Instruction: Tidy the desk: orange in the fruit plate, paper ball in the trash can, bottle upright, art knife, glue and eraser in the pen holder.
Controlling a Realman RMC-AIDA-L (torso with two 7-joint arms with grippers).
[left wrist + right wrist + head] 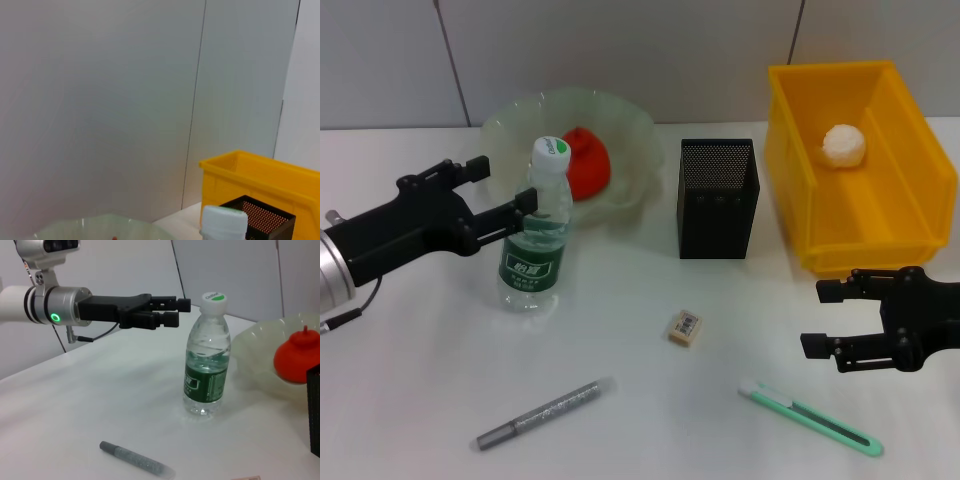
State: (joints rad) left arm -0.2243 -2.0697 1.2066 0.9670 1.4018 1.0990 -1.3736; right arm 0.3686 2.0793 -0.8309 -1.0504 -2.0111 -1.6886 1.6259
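Note:
The bottle [533,240] stands tilted on the desk [410,380]; it also shows in the right wrist view [207,360]. My left gripper [506,185] is open and empty beside its neck, fingertips just short of it [180,310]. The orange [586,162] lies in the fruit plate [510,115]. The paper ball [843,145] lies in the trash can [895,120]. The eraser [684,327], glue [542,413] and art knife [810,416] lie on the desk in front of the pen holder [717,197]. My right gripper [815,316] is open, empty, above the knife's far side.
The left wrist view shows the plate's rim [95,222], the bottle cap [224,220], the pen holder [260,215] and the trash can [260,175] against a grey wall. The right wrist view shows the glue [135,459] lying near the bottle.

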